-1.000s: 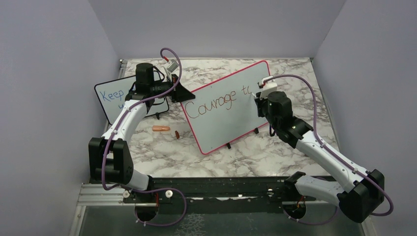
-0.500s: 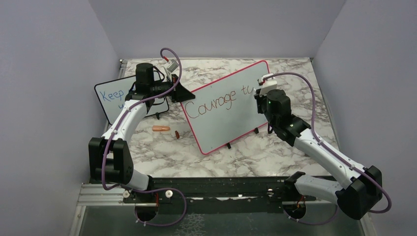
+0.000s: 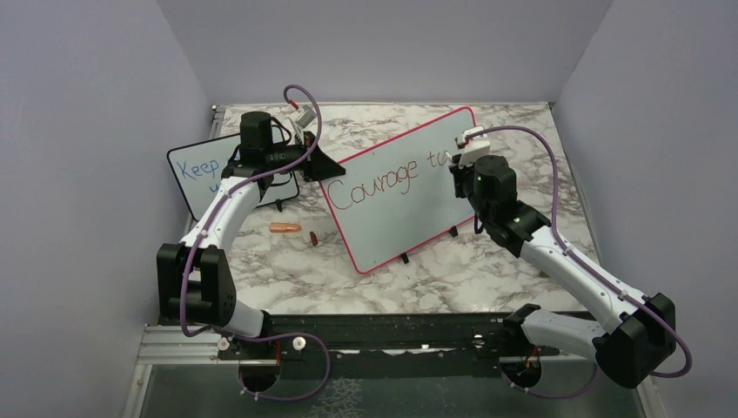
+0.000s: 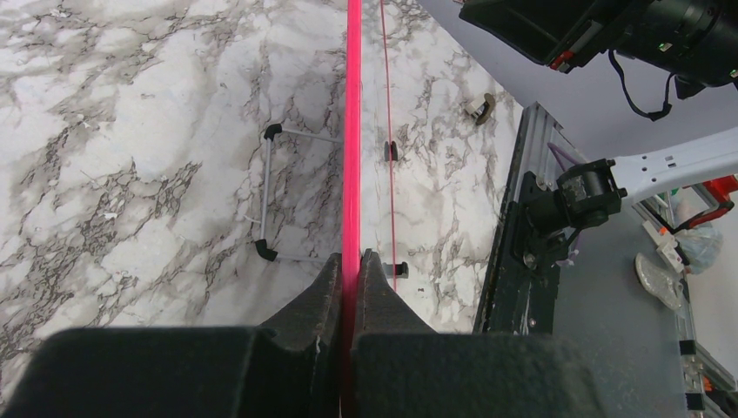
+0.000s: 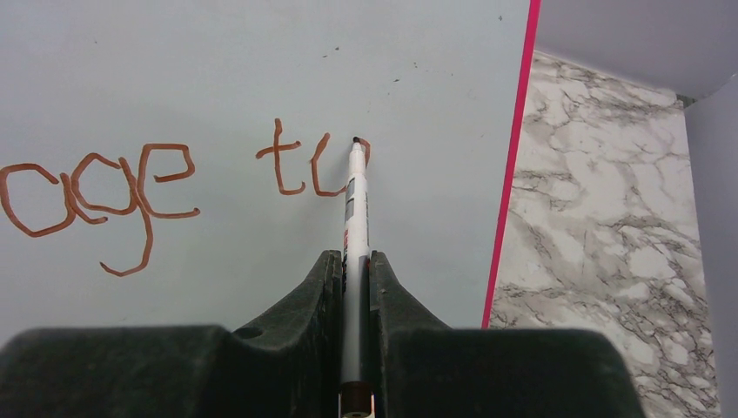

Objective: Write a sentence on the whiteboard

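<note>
1. Since a second ago, the right arm has drawn its wrist slightly up and to the right along the board, and the stroke after the "t" has grown. The left arm has not shifted.
2. The large rounded-corner whiteboard with a thin red-pink frame [image 3: 392, 218] stands tilted on small black feet at mid-desk, its smooth pale face towards the arms.
3. The red-brown handwritten sentence [image 3: 383, 185] so far reads "Courage t" plus an unclosed round stroke, slanting up across the board's upper half.
4. The right pincer [image 5: 355, 259] is closed on a slim white marker pen [image 5: 355, 196], whose dark tip touches the board at the top of that last stroke.
5. The black, wedge-shaped left pincer [image 4: 351, 257] is clamped on the board's red-pink top edge.
6. A smaller black-framed board with blue writing [image 3: 196, 170] stands behind the left arm, partly hidden by it; "Keep" is legible.
7. A short orange cylinder [image 3: 285, 228] and a smaller dark red piece [image 3: 312, 238] lie on the desk, just left of the whiteboard's lower corner.
8. The white desk with grey marble veining [image 3: 287, 274] is closed in by plain lilac walls [image 3: 383, 43] on three sides.
</note>
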Motion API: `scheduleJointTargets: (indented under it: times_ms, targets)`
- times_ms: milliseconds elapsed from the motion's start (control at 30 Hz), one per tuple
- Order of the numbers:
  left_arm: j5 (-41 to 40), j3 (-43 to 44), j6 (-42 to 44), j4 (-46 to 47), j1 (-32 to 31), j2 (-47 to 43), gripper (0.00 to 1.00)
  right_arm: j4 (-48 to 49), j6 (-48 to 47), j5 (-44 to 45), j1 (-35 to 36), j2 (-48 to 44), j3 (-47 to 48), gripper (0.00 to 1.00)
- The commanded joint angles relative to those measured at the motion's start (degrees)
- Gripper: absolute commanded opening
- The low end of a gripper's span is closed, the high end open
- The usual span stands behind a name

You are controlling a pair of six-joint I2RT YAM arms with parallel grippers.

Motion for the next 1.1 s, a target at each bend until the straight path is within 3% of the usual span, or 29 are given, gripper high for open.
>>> scheduleJointTargets:
  times_ms: [0,1067]
  targets:
    - [-3.2,-1.6,5.4,-5.0,-1.2,2.2,0.00,0.8,-0.4,-5.0,-0.1,0.4,1.9,0.01]
    - [-5.4,-1.6,5.1,-5.0,-1.2,1.9,0.00,-9.0,0.9,-9.4,0.1,-7.5,1.2,0.01]
